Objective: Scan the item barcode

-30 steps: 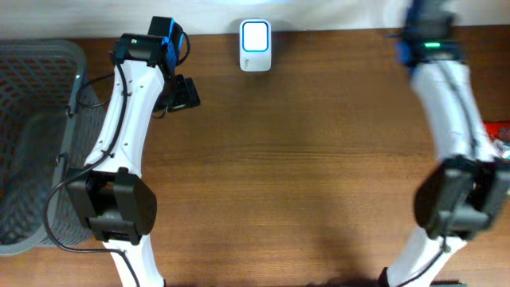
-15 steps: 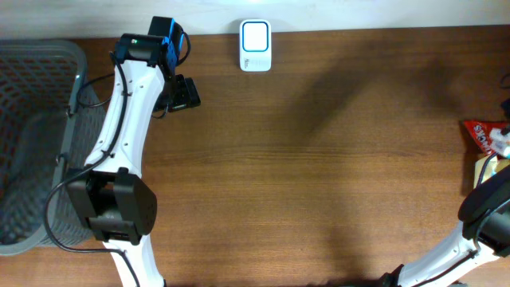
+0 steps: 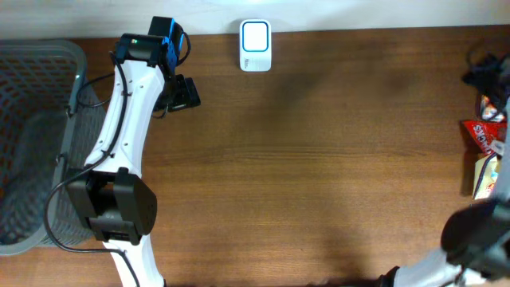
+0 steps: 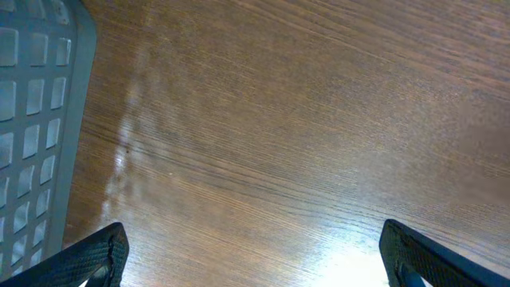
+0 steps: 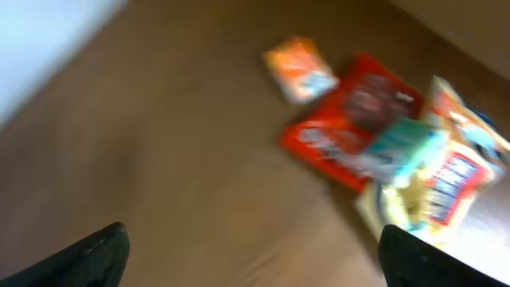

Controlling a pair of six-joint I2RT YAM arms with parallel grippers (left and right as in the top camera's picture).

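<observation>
Snack packets [image 3: 480, 134] lie heaped at the table's [image 3: 319, 175] three o'clock edge, scanner [image 3: 256, 45] at twelve. Right gripper [image 5: 251, 255] hangs near them, jaws wide apart, empty; left gripper [image 4: 255, 255] gapes too, near eleven o'clock.

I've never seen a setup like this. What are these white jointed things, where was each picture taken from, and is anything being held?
They are two white robot arms at a brown wooden table. One picture looks down from above; the other two come from a camera on each wrist. The left end effector is open and empty, near a grey mesh basket. The right end effector, also open and empty, faces blurred colourful snack packets. The small white box with a lit window is likely the barcode scanner.
</observation>
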